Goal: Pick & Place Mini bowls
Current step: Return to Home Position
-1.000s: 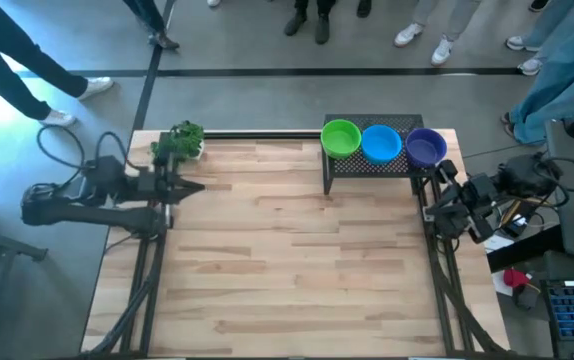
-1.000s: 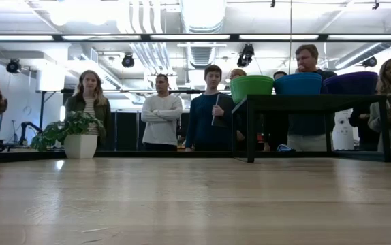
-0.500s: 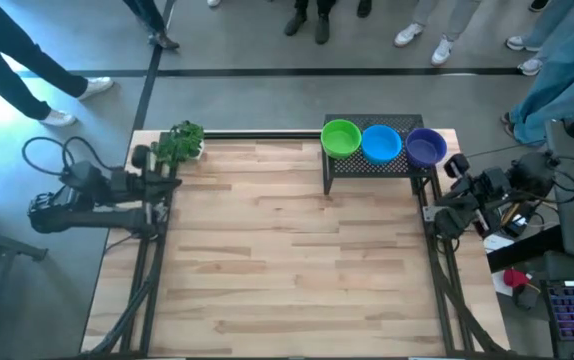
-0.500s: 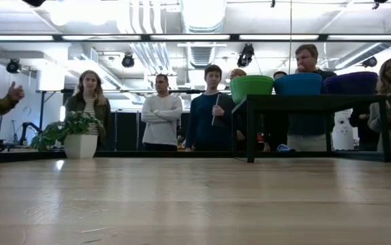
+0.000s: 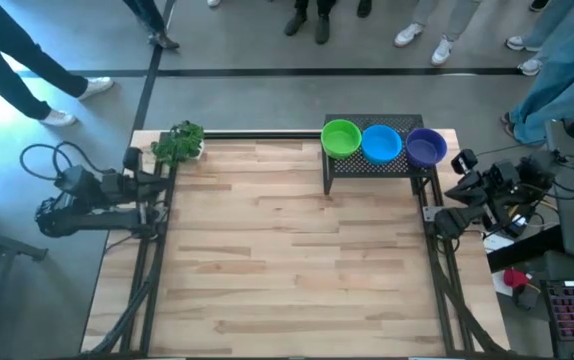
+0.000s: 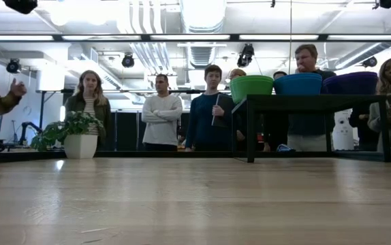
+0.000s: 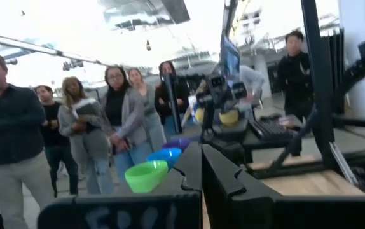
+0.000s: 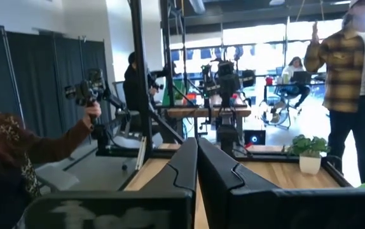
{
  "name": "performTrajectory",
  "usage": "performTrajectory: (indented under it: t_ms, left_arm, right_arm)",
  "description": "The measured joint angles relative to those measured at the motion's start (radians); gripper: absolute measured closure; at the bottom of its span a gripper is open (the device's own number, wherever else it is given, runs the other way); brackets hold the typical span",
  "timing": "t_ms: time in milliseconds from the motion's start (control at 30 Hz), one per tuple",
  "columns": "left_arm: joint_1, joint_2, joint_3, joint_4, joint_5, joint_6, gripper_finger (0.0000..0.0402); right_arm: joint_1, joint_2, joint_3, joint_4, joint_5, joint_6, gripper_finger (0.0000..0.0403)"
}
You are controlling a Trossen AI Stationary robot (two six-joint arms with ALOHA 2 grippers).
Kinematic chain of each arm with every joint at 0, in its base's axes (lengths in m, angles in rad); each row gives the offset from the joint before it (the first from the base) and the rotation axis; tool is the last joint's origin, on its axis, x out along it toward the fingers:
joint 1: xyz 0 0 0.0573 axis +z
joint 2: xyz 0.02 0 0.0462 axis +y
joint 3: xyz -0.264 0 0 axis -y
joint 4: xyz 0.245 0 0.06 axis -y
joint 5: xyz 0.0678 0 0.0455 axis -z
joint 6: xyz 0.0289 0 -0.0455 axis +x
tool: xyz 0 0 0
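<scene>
Left arm (image 5: pixel 95 196), right arm (image 5: pixel 479 196): jaws together.

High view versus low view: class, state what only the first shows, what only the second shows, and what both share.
Only the high view: the whole left arm and right arm, parked beside the table. Only the low view: standing people's upper bodies and the ceiling lights. Both: the green bowl, blue bowl and purple bowl in a row on the black shelf, plus the potted plant.

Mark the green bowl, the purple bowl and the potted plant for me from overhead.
green bowl (image 5: pixel 341 138): high view, on the bare inside of the bowl.
purple bowl (image 5: pixel 426 148): high view, on the bare inside of the bowl.
potted plant (image 5: pixel 179 143): high view, on its leaves.
</scene>
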Motion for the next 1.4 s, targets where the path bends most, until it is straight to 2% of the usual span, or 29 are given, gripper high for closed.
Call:
performTrajectory:
  t_ms: [400, 533, 1033, 1400]
  left_arm:
    - [0.000, -0.010, 0.000, 0.003, -0.001, 0.023, 0.0401]
    - [0.000, -0.011, -0.034, 0.024, -0.001, 0.042, 0.0401]
    - [0.000, -0.012, -0.220, 0.224, 0.010, 0.027, 0.0402]
    - [0.000, -0.012, -0.337, 0.294, 0.010, -0.023, 0.0401]
  right_arm:
    - [0.000, 0.006, -0.015, 0.008, 0.000, 0.018, 0.0394]
    - [0.000, 0.004, -0.044, 0.041, 0.000, -0.015, 0.0394]
    - [0.000, 0.000, -0.248, 0.267, -0.001, -0.019, 0.0394]
    - [0.000, -0.001, -0.410, 0.354, -0.002, 0.003, 0.0394]
